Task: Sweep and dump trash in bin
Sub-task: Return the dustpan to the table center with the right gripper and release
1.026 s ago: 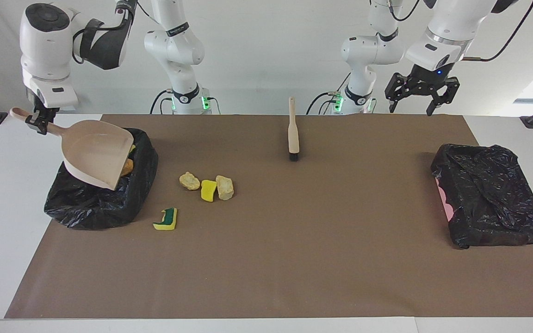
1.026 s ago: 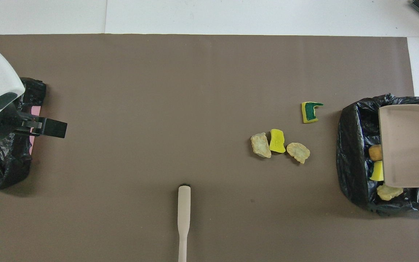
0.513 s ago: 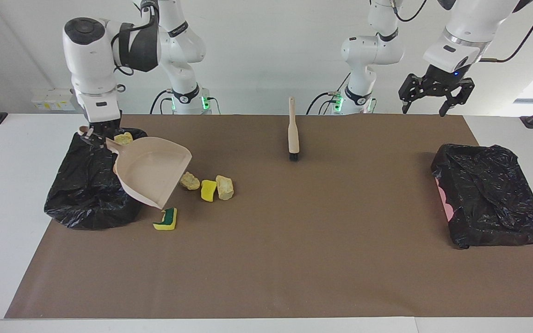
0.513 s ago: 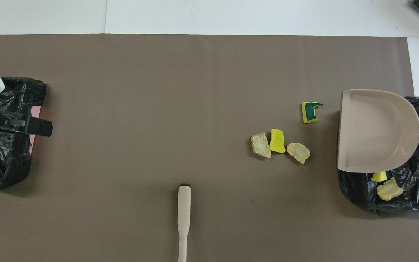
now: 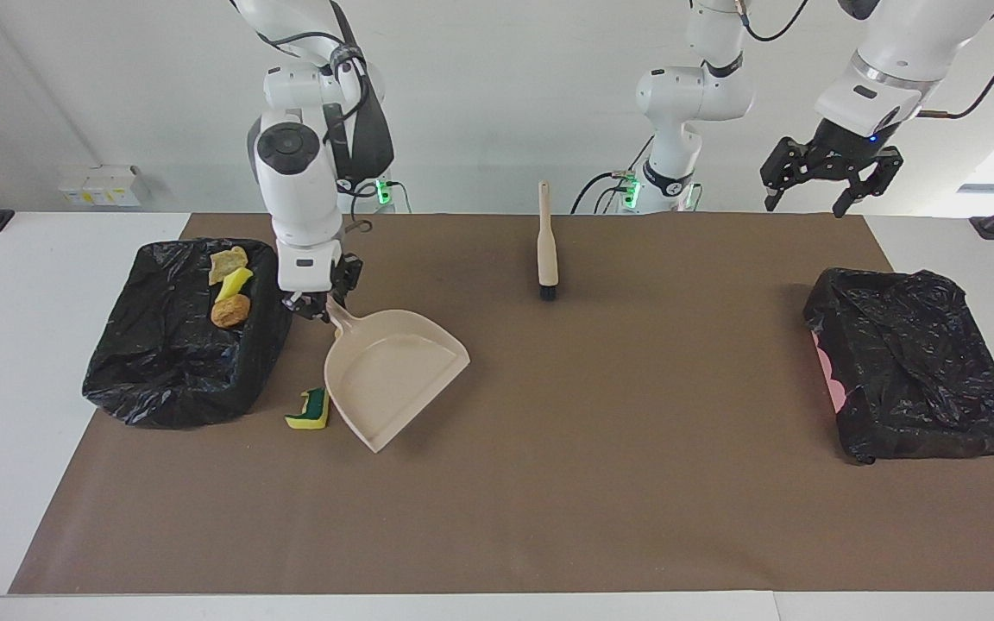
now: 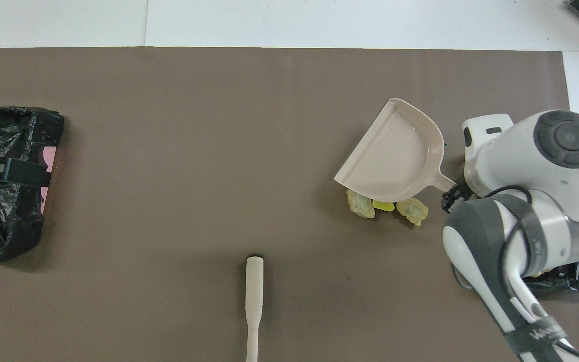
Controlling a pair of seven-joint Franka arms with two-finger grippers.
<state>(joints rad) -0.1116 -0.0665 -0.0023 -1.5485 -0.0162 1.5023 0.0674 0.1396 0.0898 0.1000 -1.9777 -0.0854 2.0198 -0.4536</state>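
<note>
My right gripper (image 5: 321, 299) is shut on the handle of the beige dustpan (image 5: 393, 375), which hangs tilted just above the mat beside the black-bagged bin (image 5: 130, 379). Three trash bits lie in that bin: a tan lump (image 5: 227, 262), a yellow sponge chunk (image 5: 235, 282) and an orange lump (image 5: 229, 311). A yellow-and-green sponge (image 5: 309, 410) lies on the mat next to the pan. In the overhead view two tan lumps (image 6: 360, 205) (image 6: 413, 211) and a yellow chunk (image 6: 383, 205) peek out under the dustpan (image 6: 395, 151). My left gripper (image 5: 829, 183) hangs open.
The beige black-bristled brush (image 5: 546, 250) lies on the mat close to the robots, midway between the arms. A second black-bagged container (image 5: 911, 371) sits at the left arm's end of the table, with the left gripper (image 6: 23, 172) over it.
The right arm swung the dustpan off the bin, out over the mat and above the loose trash. The left gripper drew back toward its own end of the table.
</note>
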